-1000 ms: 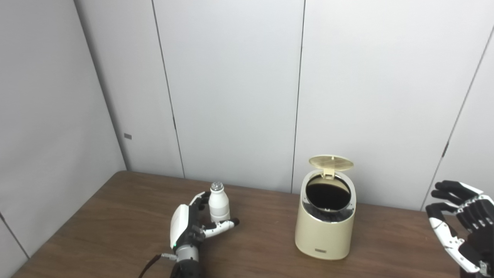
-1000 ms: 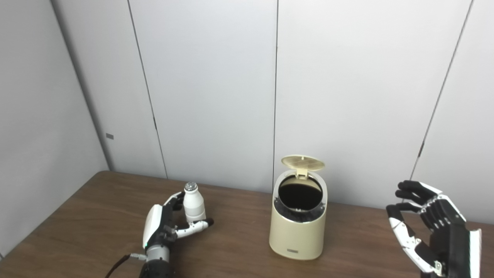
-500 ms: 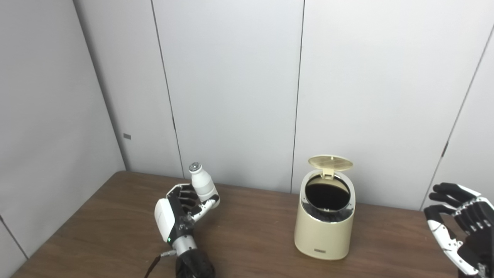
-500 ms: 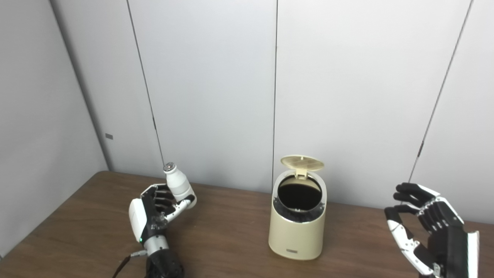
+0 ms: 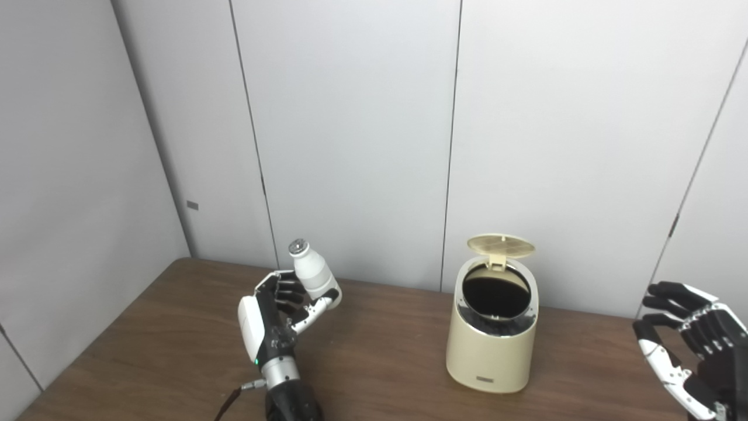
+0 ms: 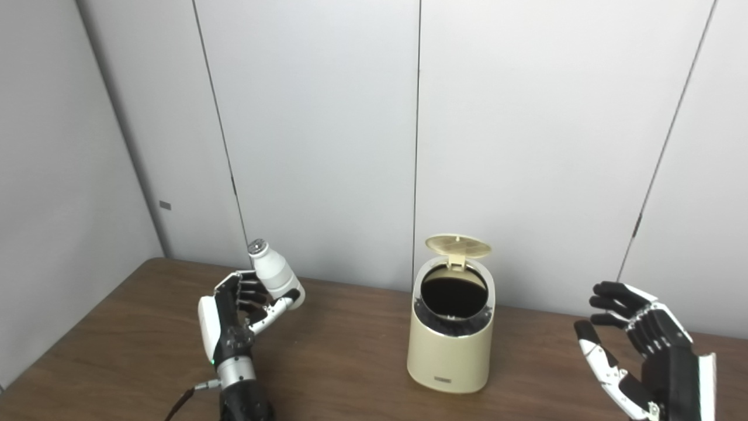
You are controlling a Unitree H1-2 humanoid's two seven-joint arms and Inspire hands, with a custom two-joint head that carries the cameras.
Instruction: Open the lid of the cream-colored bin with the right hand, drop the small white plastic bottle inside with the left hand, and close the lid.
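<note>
Mostly the two views agree, yet the right eye view shows the whole right hand [image 6: 646, 362] with its white outer edge, while the left eye view cuts that hand at the picture's right border. Counted, left to right: one left hand [image 5: 274, 321], one bottle [image 5: 312, 276], one bin [image 5: 492, 336] with one lid [image 5: 501, 246], one right hand — all over one brown table [image 5: 380, 362].

At the left, the left hand is raised off the table and closed around the bottle, fingers behind its lower body and thumb across its front. This white bottle tilts, its silver cap [image 5: 298, 247] leaning up and to the left, and its upper half stands clear above the fingers. It is held well to the left of the bin, not over the opening.

Near the middle, the cream bin stands upright on the table, its lid swung up at the back — the dark round mouth is exposed.

At the far right, the right hand hovers with fingers spread and curled, holding nothing, well apart from the bin.
</note>
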